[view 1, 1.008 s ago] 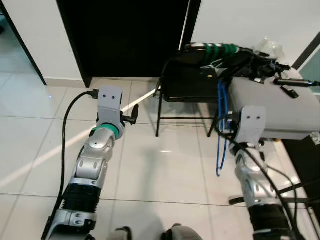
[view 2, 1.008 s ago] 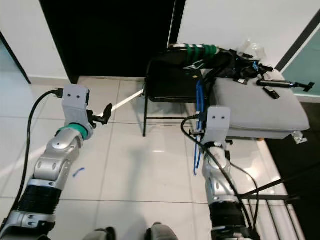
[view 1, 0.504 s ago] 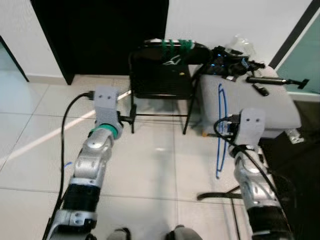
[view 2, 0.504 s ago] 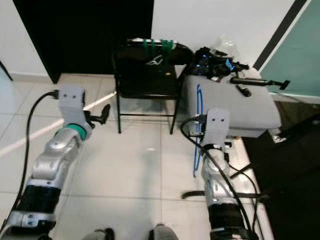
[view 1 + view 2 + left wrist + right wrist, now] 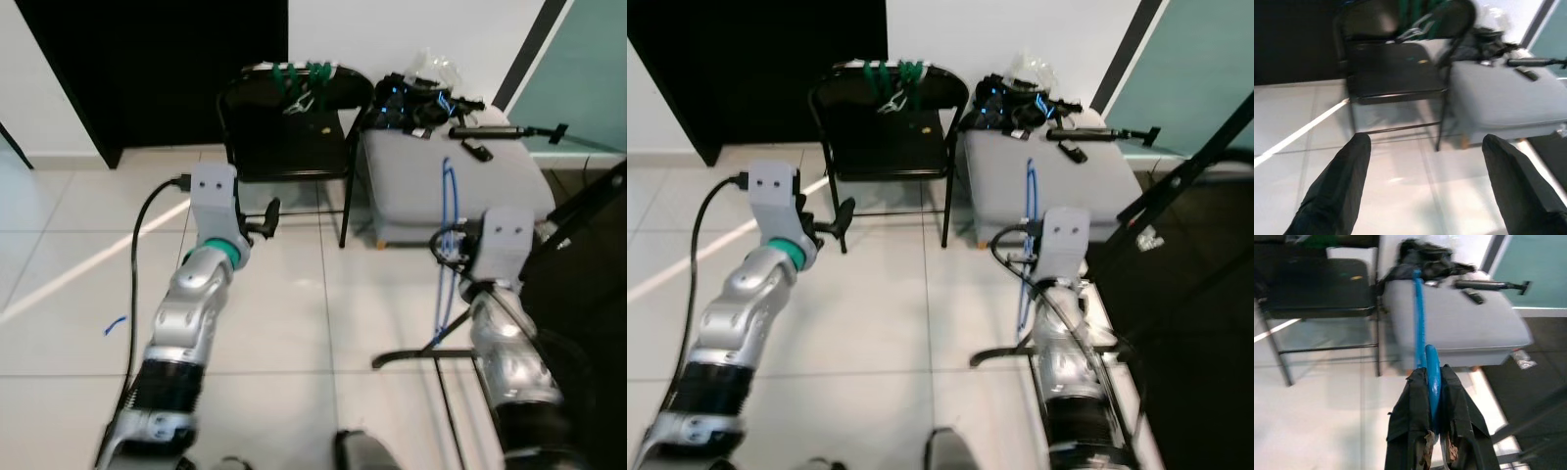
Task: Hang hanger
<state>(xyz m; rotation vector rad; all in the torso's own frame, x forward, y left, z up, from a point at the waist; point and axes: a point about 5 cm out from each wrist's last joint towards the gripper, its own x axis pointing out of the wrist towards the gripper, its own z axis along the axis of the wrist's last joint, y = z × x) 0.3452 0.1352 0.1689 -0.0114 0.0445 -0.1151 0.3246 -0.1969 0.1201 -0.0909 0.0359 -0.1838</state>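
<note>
Right gripper (image 5: 1432,431): fingers closed tight on the blue hanger (image 5: 1420,328) — low, at the right of the scene, in front of the grey ottoman (image 5: 431,176).
Left gripper (image 5: 1425,186): spread wide, holding nothing; aimed at the black folding chair (image 5: 294,137).
Hanger handling: probably light, stiff plastic, smooth — best pinched on its thin rod.
Chair back: green straps (image 5: 304,76) draped over it.

L arm raised, forearm extended fwd toward 12 o'clock. Left gripper (image 5: 1422,186) fingers spread wide apart, nothing between them, pointing approx. 1 o'clock. R arm raised, forearm fwd at 12 o'clock. Right gripper (image 5: 1434,431) fingers pressed tight together, clamped on a thin blue item.
</note>
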